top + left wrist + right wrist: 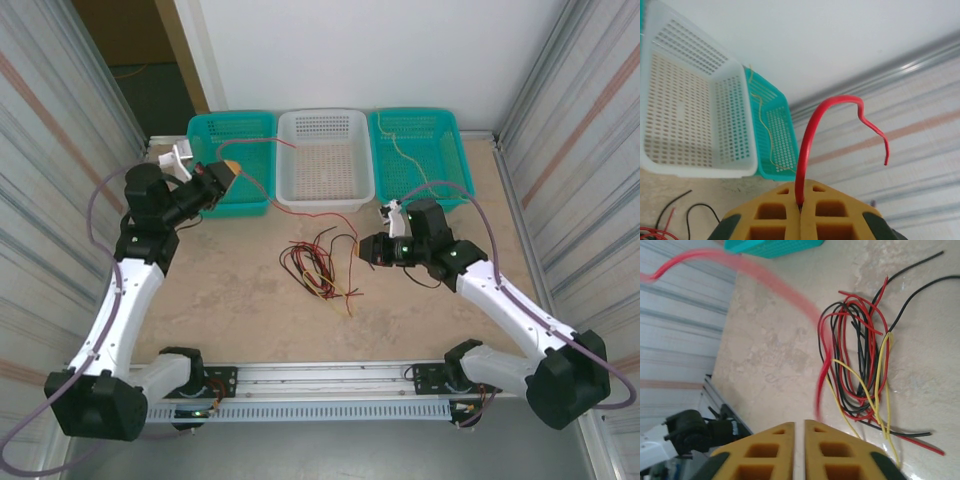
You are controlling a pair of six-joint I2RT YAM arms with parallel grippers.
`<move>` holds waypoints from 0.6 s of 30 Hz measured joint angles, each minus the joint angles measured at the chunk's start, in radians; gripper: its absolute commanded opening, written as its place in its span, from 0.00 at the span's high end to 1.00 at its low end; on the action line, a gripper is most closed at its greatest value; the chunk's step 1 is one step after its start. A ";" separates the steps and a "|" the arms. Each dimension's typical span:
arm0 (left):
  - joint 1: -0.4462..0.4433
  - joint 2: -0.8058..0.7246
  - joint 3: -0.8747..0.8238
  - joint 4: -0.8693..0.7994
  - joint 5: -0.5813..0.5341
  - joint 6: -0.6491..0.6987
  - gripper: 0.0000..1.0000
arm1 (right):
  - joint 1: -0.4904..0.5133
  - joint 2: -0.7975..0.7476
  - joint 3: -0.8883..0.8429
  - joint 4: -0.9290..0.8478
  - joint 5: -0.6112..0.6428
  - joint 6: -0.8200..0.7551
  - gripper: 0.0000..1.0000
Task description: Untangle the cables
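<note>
A tangle of red, black and yellow cables (318, 265) lies on the table's middle, seen close in the right wrist view (860, 355). My left gripper (228, 175) is raised by the left teal basket, and its yellow jaws (801, 202) are shut on one red cable (807, 145), which arcs up and ends free. That red cable (765, 277) sweeps blurred across the right wrist view. My right gripper (362, 248) hovers just right of the tangle. Its jaws (799, 422) are closed to a thin slit with nothing between them. A pale yellow cable (400, 150) lies in the right teal basket.
Three baskets line the back edge: a teal one (205, 130) on the left, a white one (325, 118) in the middle and another teal one (455, 150) on the right. Corrugated walls close both sides. The arms' rail runs along the near edge (330, 375).
</note>
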 measured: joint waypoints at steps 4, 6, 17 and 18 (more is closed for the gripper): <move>-0.006 0.144 0.039 0.039 0.001 -0.013 1.00 | 0.002 -0.037 0.047 -0.055 0.046 -0.004 1.00; -0.026 0.243 0.066 0.066 0.000 -0.019 1.00 | 0.002 -0.055 0.074 -0.069 0.067 -0.003 1.00; -0.101 0.469 0.227 0.131 0.009 -0.074 1.00 | -0.024 0.087 0.252 -0.213 0.227 -0.105 0.27; -0.105 0.470 0.248 0.125 0.014 -0.074 1.00 | -0.029 0.117 0.275 -0.225 0.233 -0.121 0.27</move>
